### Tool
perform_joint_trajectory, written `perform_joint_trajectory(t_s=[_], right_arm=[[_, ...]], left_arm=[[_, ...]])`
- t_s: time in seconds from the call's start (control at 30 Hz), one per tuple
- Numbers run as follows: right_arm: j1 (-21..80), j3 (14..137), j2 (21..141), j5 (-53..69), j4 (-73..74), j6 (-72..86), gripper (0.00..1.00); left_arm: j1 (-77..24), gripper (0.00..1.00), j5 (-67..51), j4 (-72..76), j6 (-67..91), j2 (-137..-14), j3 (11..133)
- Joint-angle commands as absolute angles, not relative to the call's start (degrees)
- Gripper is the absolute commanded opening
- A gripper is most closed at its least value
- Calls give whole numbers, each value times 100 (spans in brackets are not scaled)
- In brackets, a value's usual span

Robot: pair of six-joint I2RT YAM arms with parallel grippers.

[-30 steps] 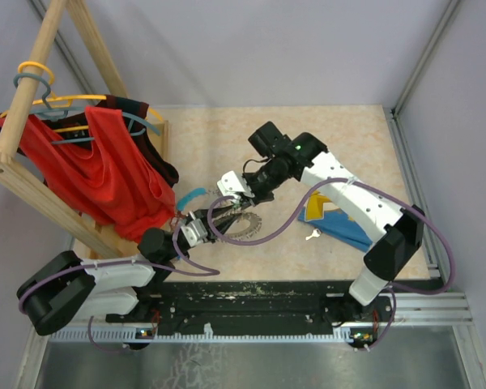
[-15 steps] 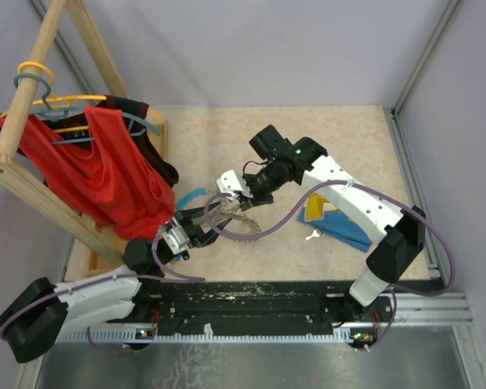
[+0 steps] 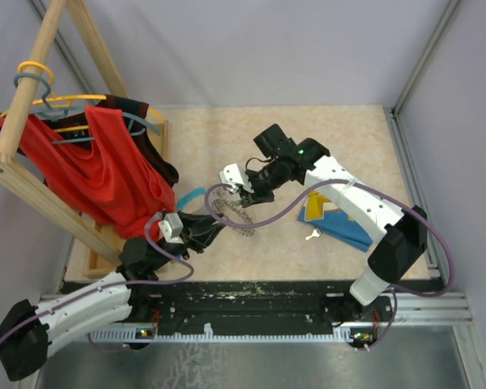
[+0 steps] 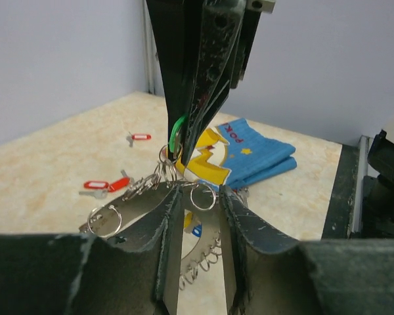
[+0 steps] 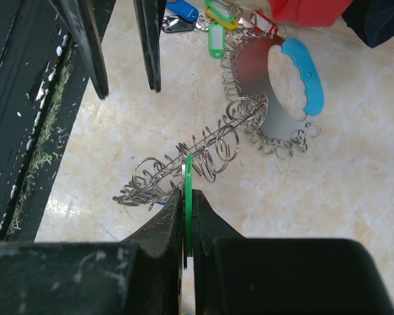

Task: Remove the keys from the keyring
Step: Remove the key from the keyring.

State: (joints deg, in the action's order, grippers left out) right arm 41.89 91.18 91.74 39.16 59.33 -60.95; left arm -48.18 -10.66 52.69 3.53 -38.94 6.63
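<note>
Left arm had swung back toward the near-left corner since a second before, pulling my left hand (image 3: 213,226) away from the right one. The right arm had barely shifted.

Left hand stood open, fingers (image 5: 149,46) apart with nothing between them, tips near the fringe of the grey metal keyring edged with small silver loops (image 5: 253,69).

Right hand (image 5: 187,205) was clamped shut on a thin green plastic key tag (image 5: 188,177), seen edge-on. A string of loops ran from that tag back to the ring.

The ring sat mid-way across the speckled beige desk (image 3: 324,146), between my two hands. I could not tell whether it lay flat.

A cluster of keys with blue, green, yellow and red tags (image 5: 213,29) hung at the ring's far side in the right wrist view.

Two loose red-tagged keys (image 4: 98,186) lay apart from the ring.

A folded blue cloth with yellow print (image 3: 340,223) lay to the right, with a small loose silver key (image 3: 312,236) just beside it.
</note>
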Motion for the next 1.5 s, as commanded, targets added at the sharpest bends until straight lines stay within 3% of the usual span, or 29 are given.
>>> perform_joint_trajectory(t_s=[0.0, 0.33, 0.77, 1.47], right_arm=[[4143, 9133, 8765, 4227, 5603, -5968, 0], [4140, 9093, 8710, 4245, 5580, -5944, 0], [4142, 9108, 8765, 4280, 5598, -5945, 0], [4141, 9078, 8819, 4342, 5519, -5825, 0]], left_arm=[[-4836, 33, -983, 4828, 684, -4251, 1055], [-4840, 33, -993, 5508, 26, -5211, 1253], [-4835, 32, -843, 5606, 110, -5265, 1325], [-4835, 23, -657, 5708, 102, -5485, 1476]])
